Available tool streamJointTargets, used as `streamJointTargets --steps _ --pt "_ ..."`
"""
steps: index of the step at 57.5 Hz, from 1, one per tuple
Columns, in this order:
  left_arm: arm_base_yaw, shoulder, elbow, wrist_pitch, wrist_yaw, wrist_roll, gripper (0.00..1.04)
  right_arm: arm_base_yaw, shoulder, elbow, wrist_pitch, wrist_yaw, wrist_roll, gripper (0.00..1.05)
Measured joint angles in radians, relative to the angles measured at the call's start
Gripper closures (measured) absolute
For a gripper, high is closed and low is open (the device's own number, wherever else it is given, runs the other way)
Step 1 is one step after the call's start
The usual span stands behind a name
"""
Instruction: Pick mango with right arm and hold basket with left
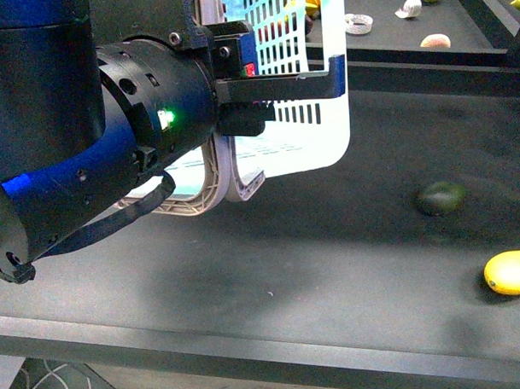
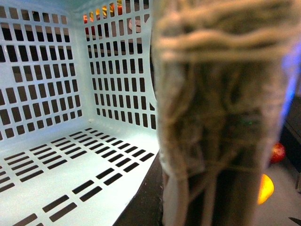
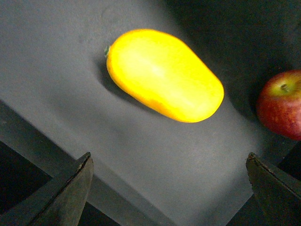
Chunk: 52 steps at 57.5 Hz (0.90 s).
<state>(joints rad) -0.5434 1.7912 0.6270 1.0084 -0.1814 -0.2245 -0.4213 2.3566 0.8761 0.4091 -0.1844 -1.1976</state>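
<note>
right gripper (image 3: pixel 168 160), jaws spread, hangs above mango (image 3: pixel 164 75)

Dark matte table (image 1: pixel 271 271) with a soft pale sheen across its middle and a grey front edge. Behind it, a second dark surface (image 1: pixel 387 43) beyond a raised rim. Lower left: pale floor (image 1: pixel 6 378) and loose white cables (image 1: pixel 57 381).

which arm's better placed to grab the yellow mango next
Right. In its wrist view the right tool stands open above the smooth yellow oval mango, which lies free on the dark table. The left tool is away from it, at the pale turquoise slotted plastic basket.
</note>
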Motion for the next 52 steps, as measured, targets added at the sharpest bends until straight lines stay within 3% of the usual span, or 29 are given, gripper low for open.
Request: streamJointTargets --steps 16,52 --pt "0.000 0.000 0.000 0.000 0.000 0.000 1.00 -0.012 0.157 0.168 -0.009 0.029 -0.008 0.08" --pt "0.000 0.000 0.000 0.000 0.000 0.000 1.00 0.055 0.341 0.345 -0.002 0.097 0.208 0.08"
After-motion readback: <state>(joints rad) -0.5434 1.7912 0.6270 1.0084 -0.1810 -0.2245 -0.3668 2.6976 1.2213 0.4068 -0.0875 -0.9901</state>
